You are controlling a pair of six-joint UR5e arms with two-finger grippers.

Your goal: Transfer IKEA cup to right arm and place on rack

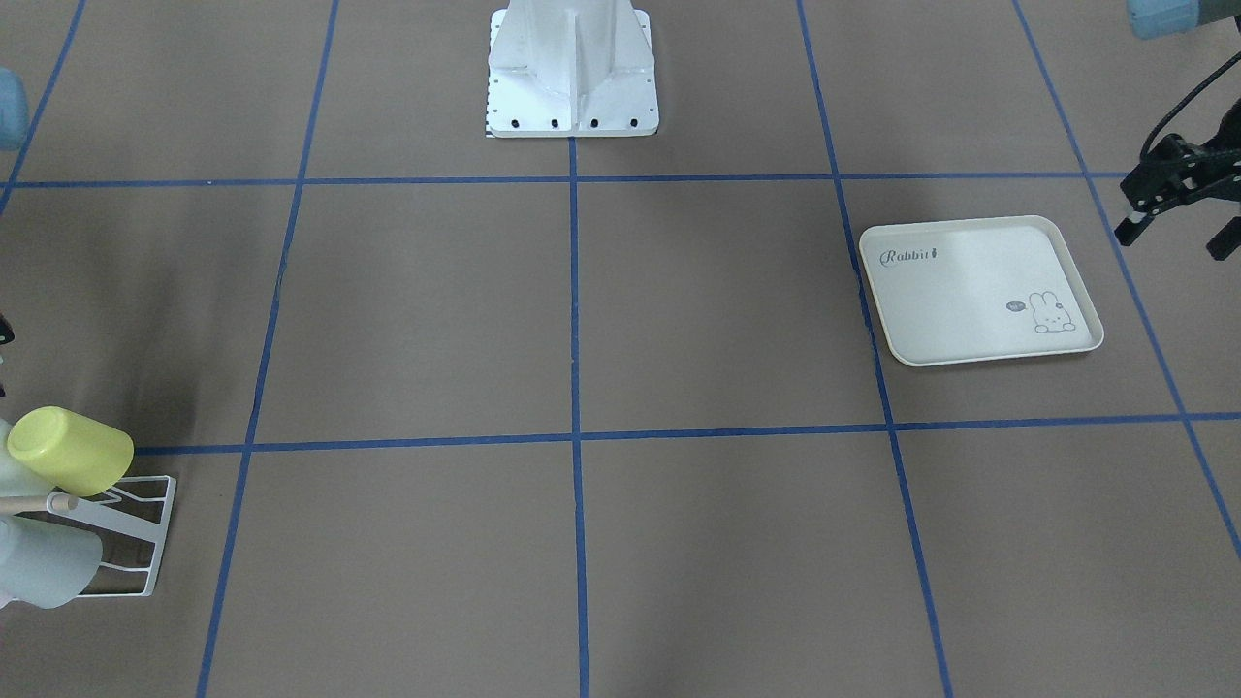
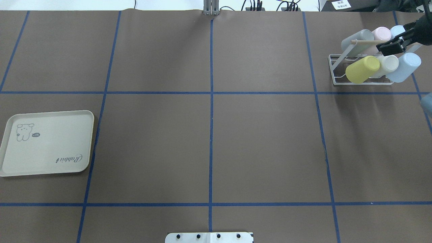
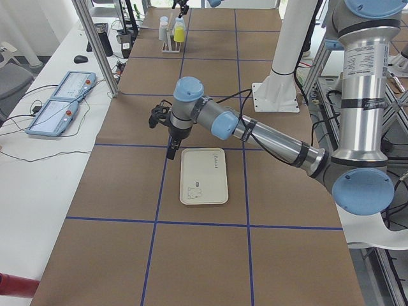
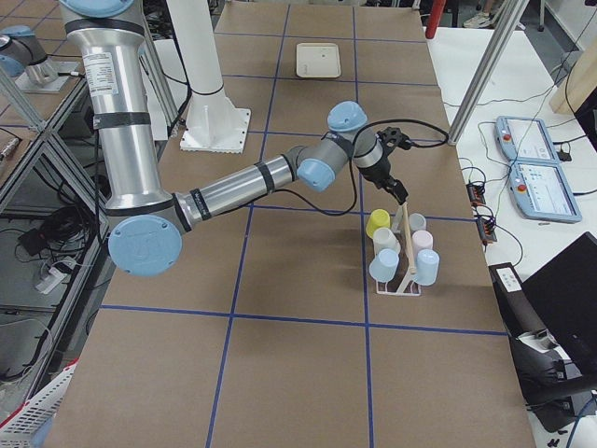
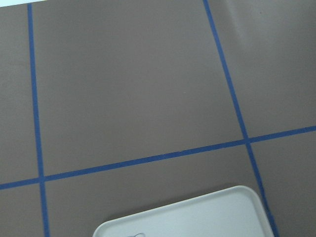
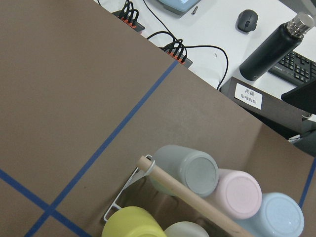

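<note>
Right gripper point(image 2: 388, 49) hangs just above the rack point(image 2: 357, 83), over the wooden dowel point(image 2: 366, 42), and holds nothing. I cannot tell whether its jaws are spread or closed, and the right wrist camera shows no fingers.

Six cups sit on the rack's slanted prongs, three on each side of the dowel. On one side are a yellow cup point(image 2: 362, 69), a cream cup point(image 2: 388, 65) and a pale blue cup point(image 2: 409, 66). On the other are a grey-green cup point(image 2: 357, 42), a pink cup point(image 2: 381, 33) and a second light blue cup point(image 2: 397, 31). Which of them is the task's cup cannot be told. The rack stands at the table's point(image 2: 263, 145) far right corner, seen from the robot.

Well away on the other side, the left gripper point(image 1: 1173, 237) hovers with its fingers spread and empty, just beside the rabbit-print tray point(image 2: 50, 152), which lies flat on the table.
</note>
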